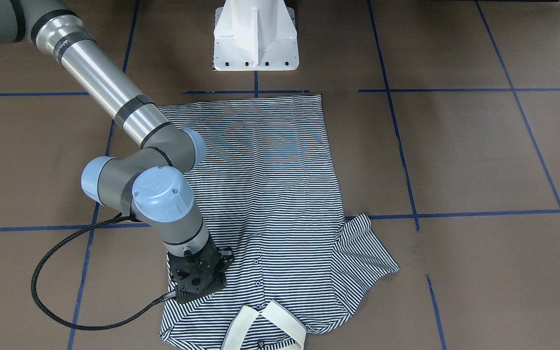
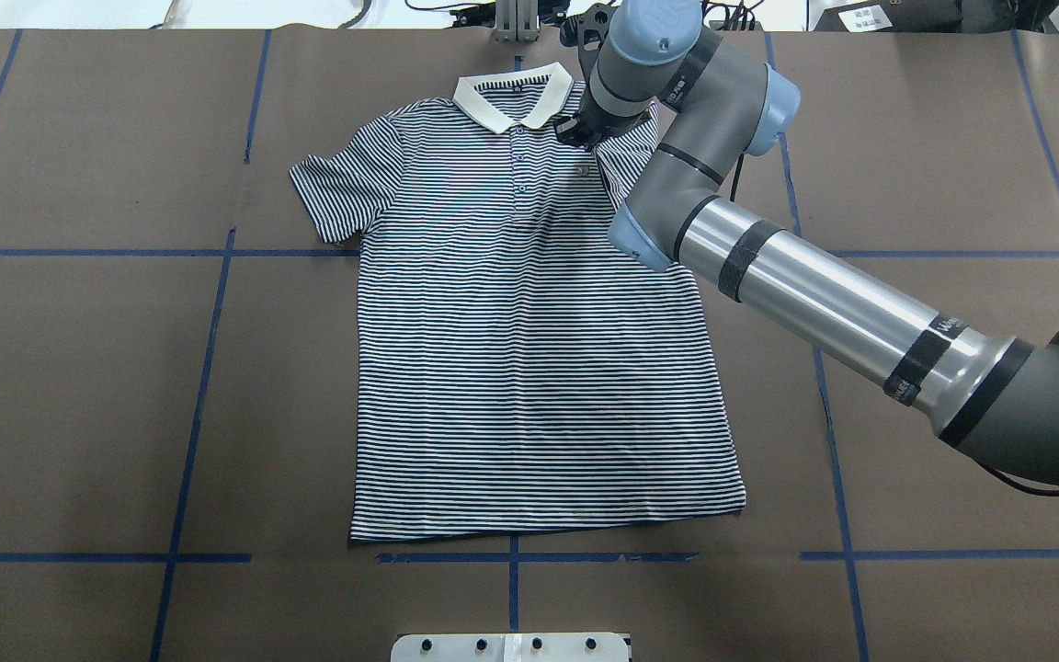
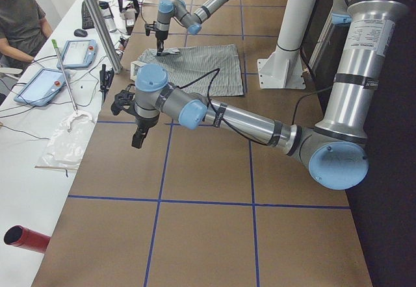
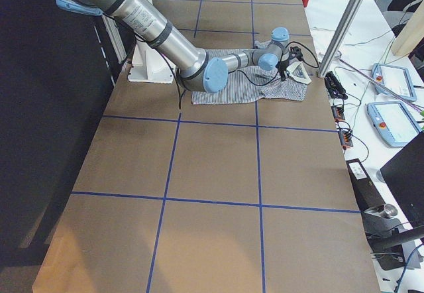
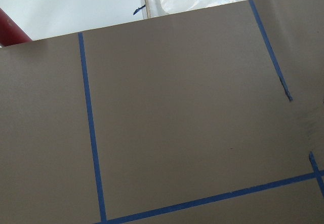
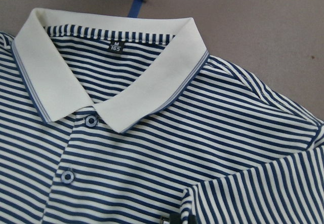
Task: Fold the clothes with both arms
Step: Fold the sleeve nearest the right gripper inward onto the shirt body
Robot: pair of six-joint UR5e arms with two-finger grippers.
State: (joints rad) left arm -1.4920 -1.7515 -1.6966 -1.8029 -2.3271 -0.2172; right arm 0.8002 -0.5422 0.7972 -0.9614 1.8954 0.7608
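Note:
The navy-and-white striped polo shirt (image 2: pixel 529 368) lies face up on the brown table, cream collar (image 2: pixel 511 92) at the far edge. Its sleeve on my left side (image 2: pixel 336 193) is spread flat. The sleeve on my right side (image 2: pixel 626 165) is folded in over the chest. My right gripper (image 2: pixel 578 136) points down at the shirt's shoulder beside the collar (image 6: pixel 101 82); its fingers are hidden by the wrist. My left gripper (image 3: pixel 138 141) hangs over bare table far from the shirt, and I cannot tell its state.
The white pedestal base (image 1: pixel 255 39) stands at the hem side of the shirt. Blue tape lines (image 5: pixel 91 133) grid the table. A side bench holds tablets (image 3: pixel 49 82), a plastic bag (image 3: pixel 68 137) and a red cylinder (image 3: pixel 26 238); a person (image 3: pixel 19 14) sits there.

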